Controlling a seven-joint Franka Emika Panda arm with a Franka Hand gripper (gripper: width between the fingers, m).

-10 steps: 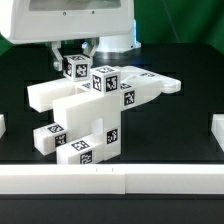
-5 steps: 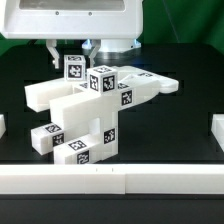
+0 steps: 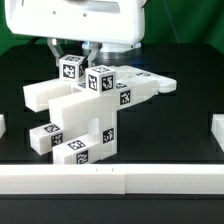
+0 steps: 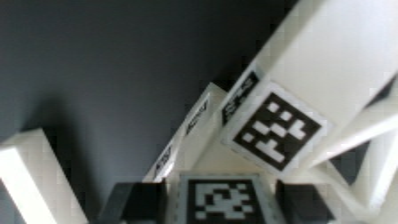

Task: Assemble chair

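The chair [image 3: 100,108] is a cluster of glossy white blocks with black-and-white tags, standing tilted in the middle of the black table. My gripper [image 3: 72,58] hangs over its top on the exterior view's left, shut on a tagged white block [image 3: 71,70] that sticks up from the structure. In the wrist view that block's tag [image 4: 222,198] fills the gap between my two dark fingers [image 4: 143,200], with my gripper [image 4: 222,206] closed on its sides. Beyond it, another tagged bar [image 4: 276,125] of the chair runs away at a slant.
A low white rail [image 3: 110,180] runs along the table's front edge. Short white pieces stand at the exterior view's left edge [image 3: 2,125] and right edge [image 3: 216,130]. The arm's wide white body [image 3: 80,20] hides part of the green curtain behind the table.
The gripper and its held block have turned, and the chair structure has moved a little with them. The grip stays the same.
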